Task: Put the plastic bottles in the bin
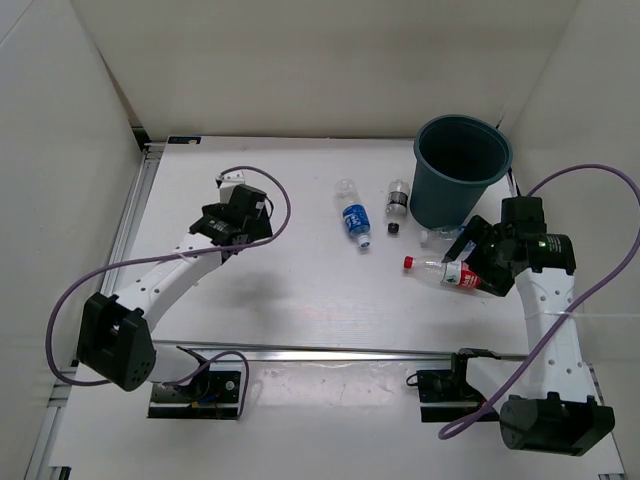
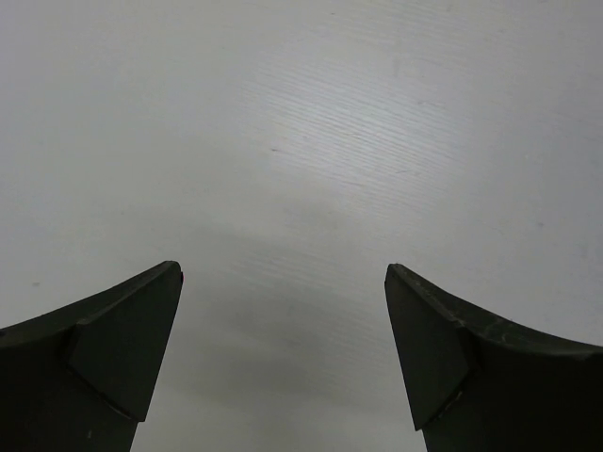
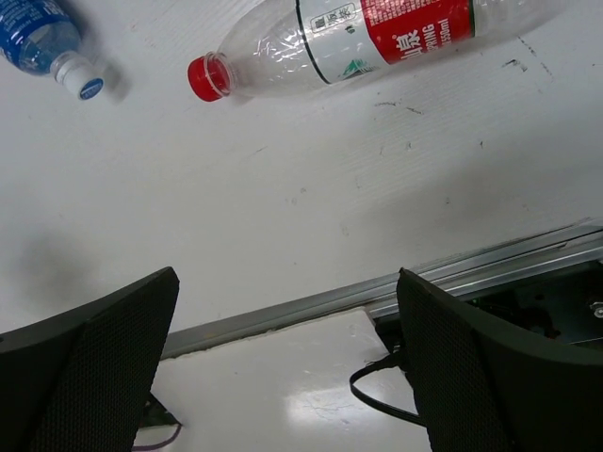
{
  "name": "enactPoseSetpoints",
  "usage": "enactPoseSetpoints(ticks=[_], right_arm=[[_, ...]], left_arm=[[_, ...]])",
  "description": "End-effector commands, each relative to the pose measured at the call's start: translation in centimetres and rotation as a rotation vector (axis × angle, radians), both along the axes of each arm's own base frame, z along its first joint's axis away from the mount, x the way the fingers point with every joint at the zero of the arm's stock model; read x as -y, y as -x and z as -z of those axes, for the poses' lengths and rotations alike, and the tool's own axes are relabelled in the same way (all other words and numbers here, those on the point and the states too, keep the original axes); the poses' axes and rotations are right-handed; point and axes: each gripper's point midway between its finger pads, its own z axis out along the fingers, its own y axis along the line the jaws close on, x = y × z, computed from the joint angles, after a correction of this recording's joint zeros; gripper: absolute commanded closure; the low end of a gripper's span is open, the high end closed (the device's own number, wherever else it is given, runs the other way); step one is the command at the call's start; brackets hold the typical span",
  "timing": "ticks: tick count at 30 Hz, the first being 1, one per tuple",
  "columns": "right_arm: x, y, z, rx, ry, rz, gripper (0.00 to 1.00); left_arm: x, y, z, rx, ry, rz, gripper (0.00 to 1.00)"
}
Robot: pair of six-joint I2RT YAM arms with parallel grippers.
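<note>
Red-labelled bottle [image 3: 377,38] lies loose on the table just ahead of my right gripper [image 3: 285,275], whose fingers stand wide apart.
Its base runs off the wrist frame, and from above the gripper covers that end. Past its neck a blue-labelled bottle [image 3: 42,38] is cut off too. A dark-labelled bottle [image 1: 397,198] lies farther out beside the bin [image 1: 455,195], which stands just beyond the gripper. Something clear at the bin's foot I cannot make out. White table [image 1: 300,290], white walls [image 1: 300,60], a metal rail [image 3: 377,294] below the fingers. My left gripper [image 2: 283,268], well apart, hangs spread above the table.
</note>
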Motion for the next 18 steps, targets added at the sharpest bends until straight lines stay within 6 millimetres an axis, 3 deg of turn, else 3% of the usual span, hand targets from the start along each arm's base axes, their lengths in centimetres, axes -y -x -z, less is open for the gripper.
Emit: enactPoseSetpoints(ticks=[1, 4, 6, 7, 9, 10, 11, 12, 13, 15, 17, 18], right_arm=[[-0.4, -0.1, -0.7, 0.055, 0.025, -0.102, 0.00], [-1.1, -0.1, -1.1, 0.065, 0.029, -0.139, 0.00], [-1.4, 0.1, -1.3, 0.076, 0.038, -0.150, 0.00], [-1.3, -0.2, -1.3, 0.087, 0.047, -0.145, 0.00], [-1.5, -0.2, -1.3, 0.086, 0.040, -0.146, 0.00], [-1.7, -0.1, -1.3, 0.086, 0.040, -0.155, 0.00], [-1.7, 0.0, -1.1, 0.068, 0.039, -0.155, 0.00], [-1.7, 0.0, -1.1, 0.068, 0.039, -0.155, 0.00], [-1.7, 0.0, -1.1, 0.068, 0.048, -0.159, 0.00], [-1.5, 0.0, -1.0, 0.067, 0.056, -0.144, 0.00], [-1.2, 0.0, -1.2, 0.075, 0.068, -0.137, 0.00], [-1.0, 0.0, -1.1, 0.075, 0.079, -0.131, 0.00]], left_arm=[[2.2, -2.4, -2.2, 0.062, 0.115, 0.108, 0.00], [4.0, -3.6, -2.1, 0.063, 0.205, 0.154, 0.00], [6.1, -4.9, -3.3, 0.094, 0.268, 0.224, 0.00], [7.6, -5.4, -2.7, 0.072, 0.307, 0.272, 0.00], [9.0, -7.3, -4.5, 0.118, 0.380, 0.247, 0.00], [9.8, -8.1, -3.5, 0.089, 0.385, 0.259, 0.00], [11.7, -9.0, -5.2, 0.108, 0.453, 0.319, 0.00], [12.9, -9.5, -5.6, 0.107, 0.492, 0.353, 0.00], [15.3, -9.6, -4.3, 0.045, 0.553, 0.434, 0.00], [17.4, -10.8, -4.8, 0.033, 0.613, 0.495, 0.00], [18.7, -11.4, -2.3, -0.034, 0.636, 0.523, 0.00], [19.0, -11.9, -2.2, -0.033, 0.636, 0.524, 0.00]])
